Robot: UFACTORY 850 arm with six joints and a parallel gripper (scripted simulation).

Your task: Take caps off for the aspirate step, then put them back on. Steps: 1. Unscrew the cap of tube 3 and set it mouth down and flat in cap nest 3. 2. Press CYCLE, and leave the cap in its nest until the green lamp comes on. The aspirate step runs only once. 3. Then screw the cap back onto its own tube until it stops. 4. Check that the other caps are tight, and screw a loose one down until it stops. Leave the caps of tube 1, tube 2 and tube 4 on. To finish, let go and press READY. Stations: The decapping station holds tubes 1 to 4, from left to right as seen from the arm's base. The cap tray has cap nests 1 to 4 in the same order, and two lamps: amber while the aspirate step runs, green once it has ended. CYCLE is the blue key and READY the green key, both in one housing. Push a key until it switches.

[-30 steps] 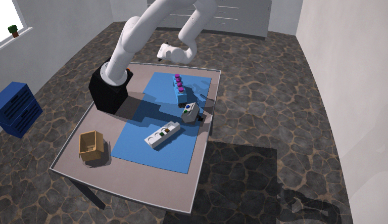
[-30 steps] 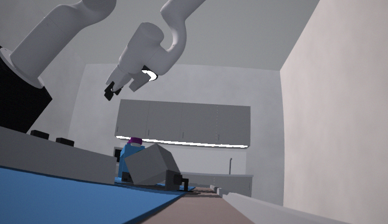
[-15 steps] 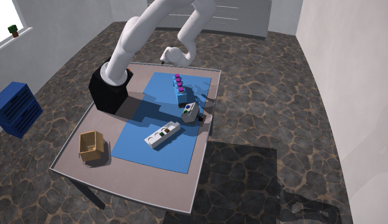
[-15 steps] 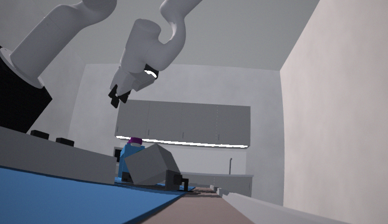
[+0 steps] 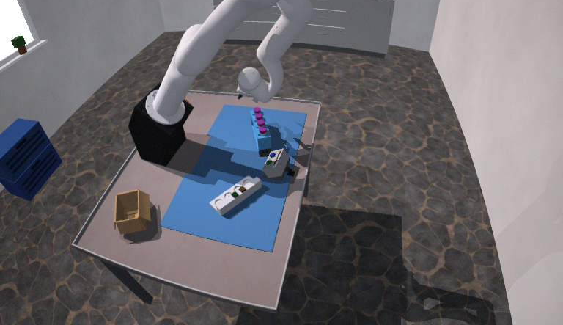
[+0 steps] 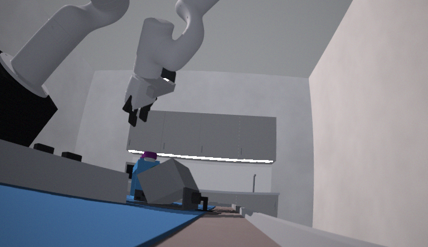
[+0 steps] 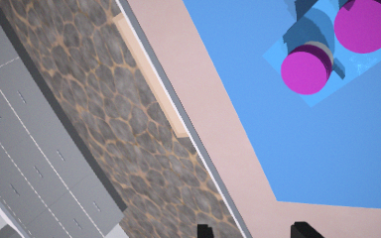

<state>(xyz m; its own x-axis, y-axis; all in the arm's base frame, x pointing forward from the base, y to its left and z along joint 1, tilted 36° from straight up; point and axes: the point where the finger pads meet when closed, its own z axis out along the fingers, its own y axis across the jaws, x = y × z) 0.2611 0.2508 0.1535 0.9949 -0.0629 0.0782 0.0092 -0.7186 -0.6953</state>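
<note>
The decapping station (image 5: pixel 262 144) (image 6: pixel 135 181) (image 7: pixel 357 69) is a light blue block with purple caps on all its tubes. The cap of tube 3 (image 5: pixel 260 122) is on its tube. The cap of tube 1 (image 7: pixel 306 69) shows near the station's end. Whether any cap is loose cannot be told. The white cap tray (image 5: pixel 223 209) (image 6: pixel 63 178) has empty nests; its amber lamp (image 5: pixel 242 188) and green lamp (image 5: pixel 234 194) look dark. The grey housing (image 5: pixel 276 169) (image 6: pixel 167 184) bears the blue CYCLE key (image 5: pixel 272 154) and green READY key (image 5: pixel 269 161). My gripper (image 6: pixel 138 121) (image 7: pixel 253 232) is partly open, empty, and high above the station's far side.
An open brown box (image 5: pixel 145 211) stands at the table's near left. The blue mat (image 5: pixel 248 234) lies under the station, housing and tray. A raised rim (image 5: pixel 174 281) edges the table. A small orange object (image 5: pixel 186 101) shows behind the arm's black base (image 5: pixel 155 139).
</note>
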